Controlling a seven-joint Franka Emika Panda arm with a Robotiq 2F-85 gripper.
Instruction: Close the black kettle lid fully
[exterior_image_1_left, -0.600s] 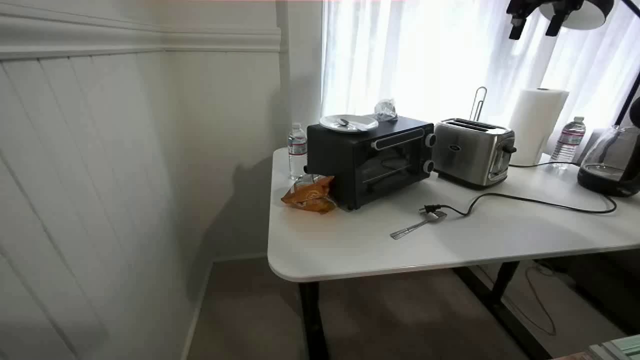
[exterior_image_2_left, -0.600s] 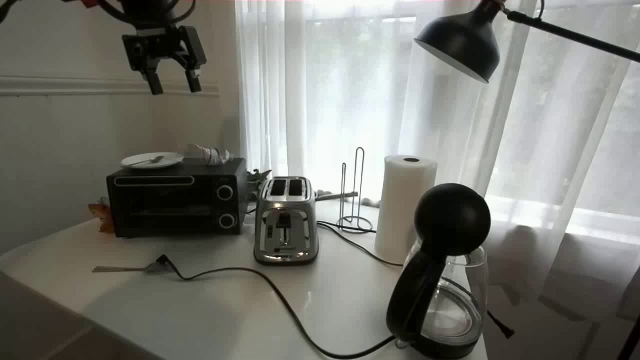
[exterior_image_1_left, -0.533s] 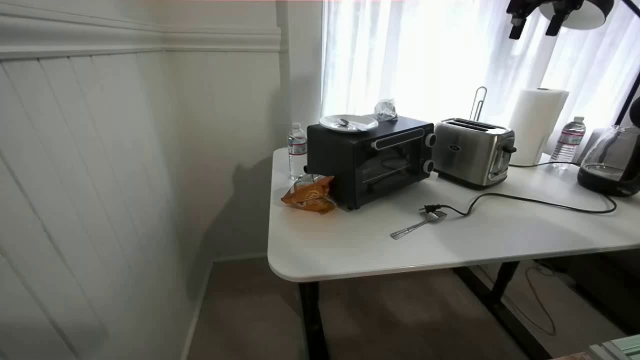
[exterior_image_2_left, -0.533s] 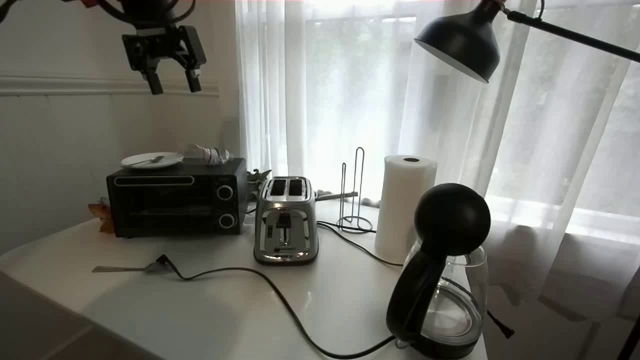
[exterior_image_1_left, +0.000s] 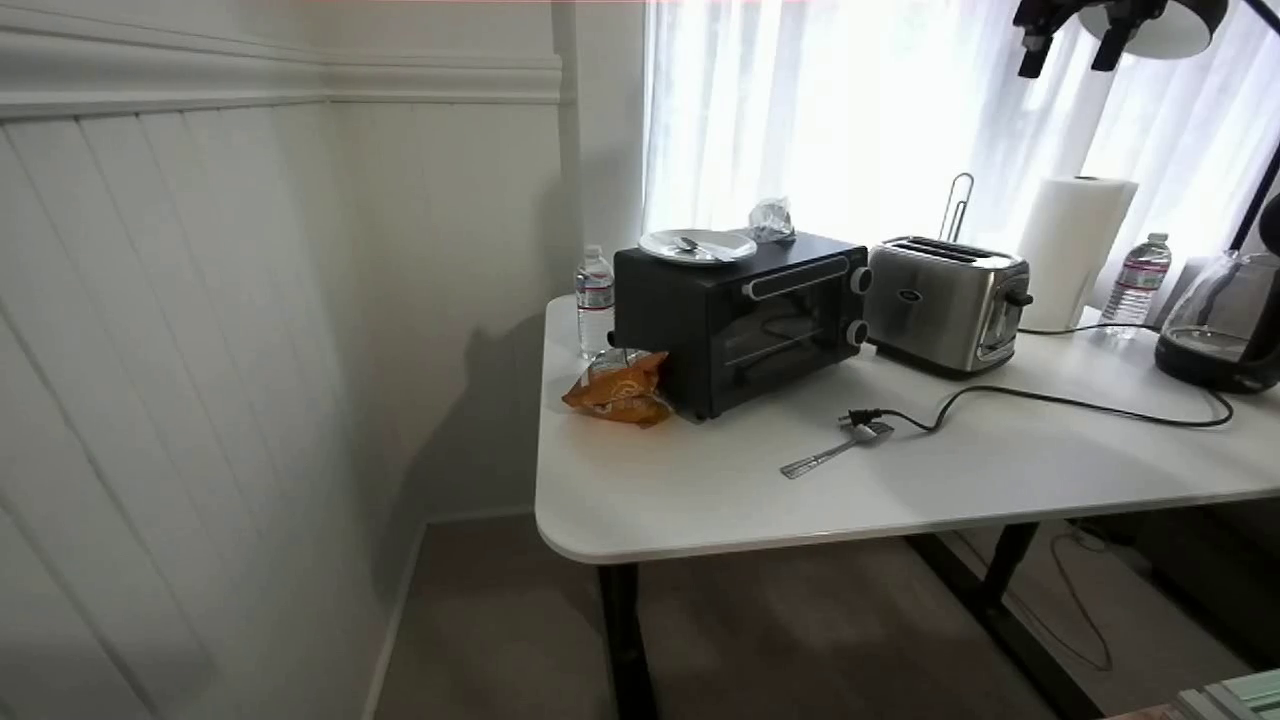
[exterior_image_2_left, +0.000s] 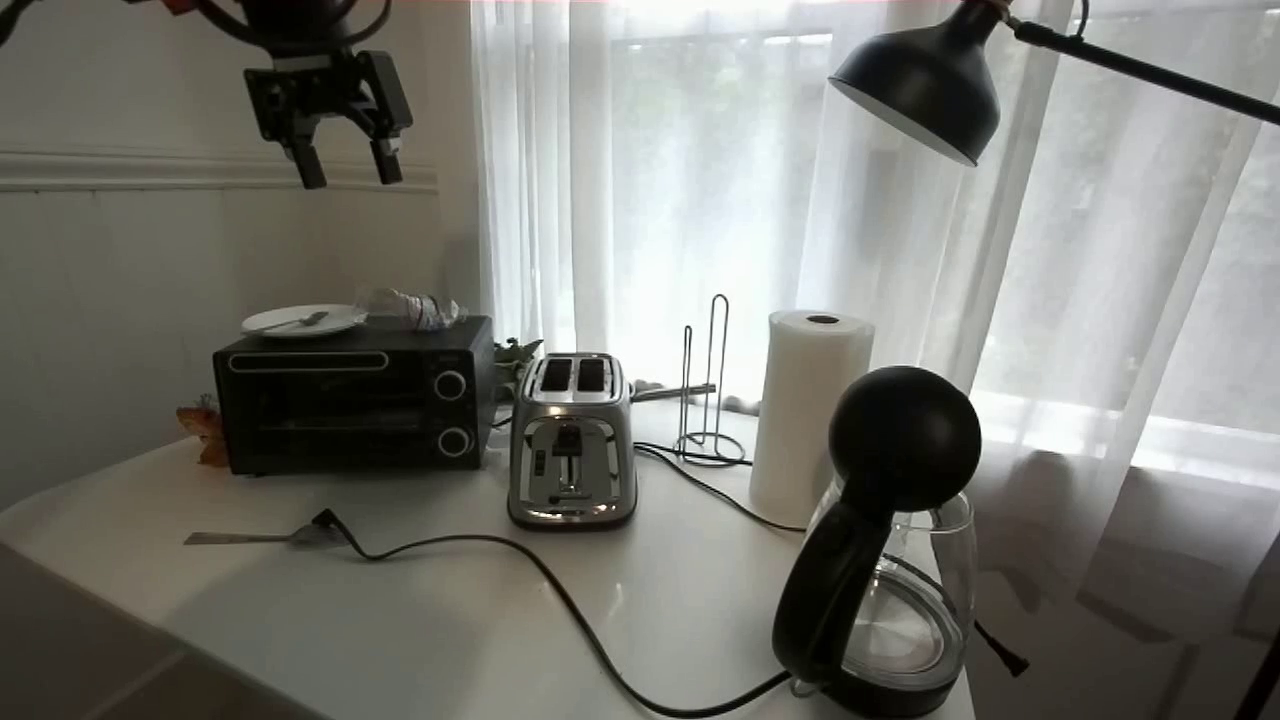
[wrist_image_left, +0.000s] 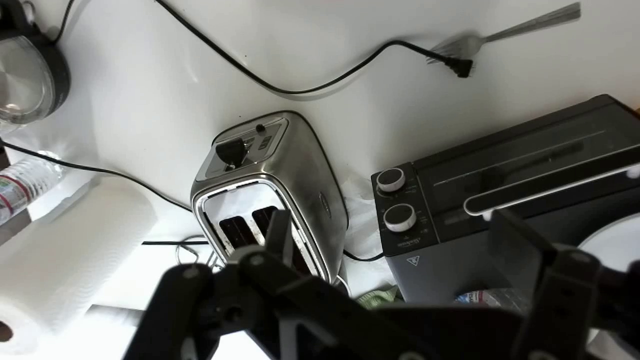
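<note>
The black kettle (exterior_image_2_left: 826, 590) stands at the table's near right in an exterior view, with a clear glass body, black handle and black base. Its round black lid (exterior_image_2_left: 905, 438) stands raised and tilted up at the handle top, away from the glass rim. In an exterior view the kettle (exterior_image_1_left: 1212, 368) and lid (exterior_image_1_left: 1271, 226) are cut off by the right edge. In the wrist view only part of the kettle (wrist_image_left: 59, 75) shows; I cannot make out the lid there. My gripper (exterior_image_2_left: 350, 178) is open and empty, high above the toaster oven, far from the kettle; it also shows in the wrist view (wrist_image_left: 392, 225).
The black toaster oven (exterior_image_2_left: 350, 400) carries a plate (exterior_image_2_left: 300, 322) and a plastic wrapper. The silver toaster (exterior_image_2_left: 572, 450), paper towel roll (exterior_image_2_left: 812, 420) and wire holder (exterior_image_2_left: 715, 400) stand between it and the kettle. A black lamp (exterior_image_2_left: 925, 85) hangs above. A cord (exterior_image_2_left: 560, 580) crosses the table to a fork.
</note>
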